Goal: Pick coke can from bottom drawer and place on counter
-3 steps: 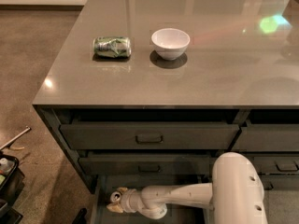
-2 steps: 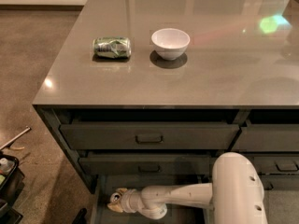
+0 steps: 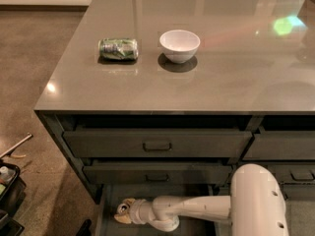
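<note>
The bottom drawer (image 3: 110, 200) is pulled open under the dark cabinet. My white arm reaches left into it, and my gripper (image 3: 123, 211) is low inside, near its left end. A small round silvery end, like the top of a can (image 3: 121, 209), shows right at the gripper's tip. No red body of the coke can is visible, and the gripper hides whatever lies behind that end. The counter (image 3: 206, 82) is a glossy grey-brown slab above the drawers.
A green-and-silver can (image 3: 118, 48) lies on its side on the counter's left part. A white bowl (image 3: 179, 45) stands to its right. Two shut drawers with rectangular handles (image 3: 157, 145) sit above the open one. Dark clutter (image 3: 7, 188) lies on the floor at the left.
</note>
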You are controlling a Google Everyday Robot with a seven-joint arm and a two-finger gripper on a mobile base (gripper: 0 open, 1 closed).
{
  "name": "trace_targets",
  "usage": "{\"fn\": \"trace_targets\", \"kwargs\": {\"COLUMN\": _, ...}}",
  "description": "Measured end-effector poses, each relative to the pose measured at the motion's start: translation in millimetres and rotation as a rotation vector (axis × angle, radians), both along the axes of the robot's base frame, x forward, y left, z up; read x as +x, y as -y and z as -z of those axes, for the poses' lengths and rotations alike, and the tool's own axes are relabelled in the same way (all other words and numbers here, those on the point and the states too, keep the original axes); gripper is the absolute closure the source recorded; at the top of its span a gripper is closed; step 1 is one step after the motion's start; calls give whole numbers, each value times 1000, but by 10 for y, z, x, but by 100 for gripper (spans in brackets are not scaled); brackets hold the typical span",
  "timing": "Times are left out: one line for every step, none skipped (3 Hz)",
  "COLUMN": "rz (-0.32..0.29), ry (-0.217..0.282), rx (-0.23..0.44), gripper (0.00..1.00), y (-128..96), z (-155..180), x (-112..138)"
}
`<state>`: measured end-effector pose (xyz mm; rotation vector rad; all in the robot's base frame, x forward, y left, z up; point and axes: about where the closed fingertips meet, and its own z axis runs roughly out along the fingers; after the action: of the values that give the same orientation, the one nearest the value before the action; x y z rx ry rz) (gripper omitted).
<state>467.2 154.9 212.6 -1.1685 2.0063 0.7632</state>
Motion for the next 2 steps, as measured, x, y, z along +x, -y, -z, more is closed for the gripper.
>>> {"fn": "trace_targets", "kwargs": {"rz": 7, "ry": 11, "rx": 42, "gripper": 100, "y": 365, "z": -421, "x": -79}}
{"fn": "trace_targets", "kwargs": {"rz": 56, "ry": -30, "rx": 17, "gripper": 100, "y": 1068, "z": -864, "x": -309}}
